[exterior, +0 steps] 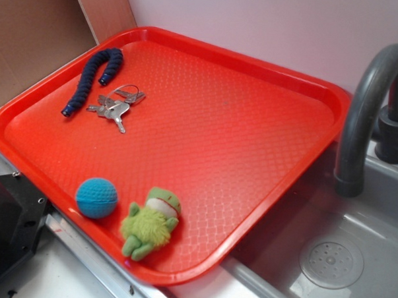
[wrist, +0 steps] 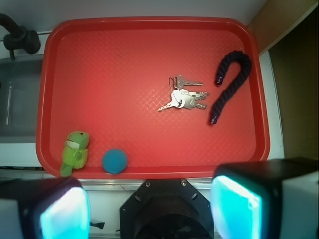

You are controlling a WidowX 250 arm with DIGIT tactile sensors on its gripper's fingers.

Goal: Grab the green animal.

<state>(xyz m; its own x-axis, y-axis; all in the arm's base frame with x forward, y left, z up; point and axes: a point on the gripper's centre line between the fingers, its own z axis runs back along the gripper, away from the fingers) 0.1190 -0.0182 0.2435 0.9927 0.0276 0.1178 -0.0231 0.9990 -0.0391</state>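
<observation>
The green animal [exterior: 151,223] is a fuzzy lime-green plush with a white-and-red face. It lies on the red tray [exterior: 240,124] near the front corner, by the sink side. The wrist view looks straight down on it: the green animal [wrist: 75,152] sits at the lower left of the tray [wrist: 109,74]. My gripper [wrist: 149,209] hangs high over the tray's near edge, open, its cyan pads [wrist: 65,214] wide apart with nothing between them. It is well clear of the toy. The exterior view does not show the gripper.
A blue knitted ball [exterior: 96,197] [wrist: 114,161] rests right beside the toy. A bunch of keys [exterior: 115,106] [wrist: 184,97] and a dark blue braided rope [exterior: 93,78] [wrist: 229,84] lie at the tray's other end. A grey faucet [exterior: 369,110] and sink [exterior: 326,253] adjoin the tray.
</observation>
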